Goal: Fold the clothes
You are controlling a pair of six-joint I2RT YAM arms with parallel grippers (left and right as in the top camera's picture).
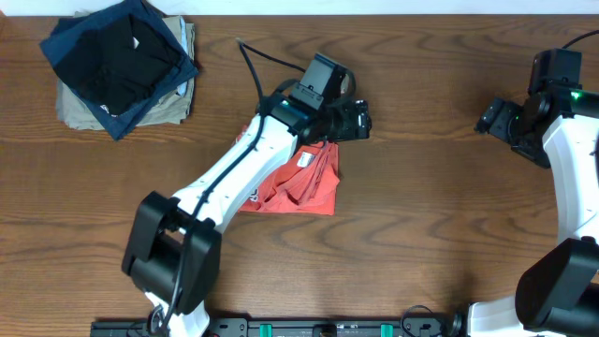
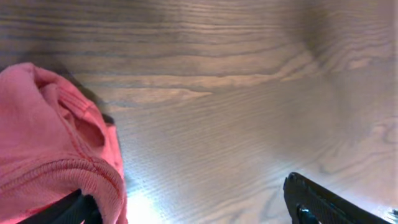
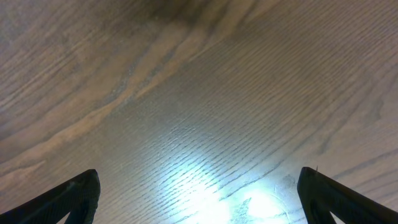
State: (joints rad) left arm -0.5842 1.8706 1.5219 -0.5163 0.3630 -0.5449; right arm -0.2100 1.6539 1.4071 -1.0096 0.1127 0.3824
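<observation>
**Position.** The coral-red T-shirt (image 1: 314, 187) lies bunched on the wooden table (image 1: 421, 243), near its centre, partly under the left arm. It is well apart from the stack of dark and khaki garments (image 1: 122, 65) at the far left corner.

**Orientation.** In the overhead view, the visible part has a straight near edge running left to right. From there it narrows toward the far side, where the left gripper (image 1: 363, 120) hovers just past its far right corner. The arm crosses the shirt diagonally, so its full long axis cannot be determined.

**Left tool.** The left wrist view shows what the overhead view hides. The T-shirt (image 2: 50, 143) fills the left side in rumpled folds, and a stitched hem drapes against one finger (image 2: 65, 210). The other finger (image 2: 323, 202) stands far across bare wood. The left gripper (image 2: 186, 193) is spread wide and clamps nothing.

**Right tool.** In the overhead view the right gripper (image 1: 487, 119) is at the table's far right, well apart from the shirt. The right wrist view shows only bare wood grain between the fingers. The right gripper (image 3: 199, 186) is fully spread and empty.
</observation>
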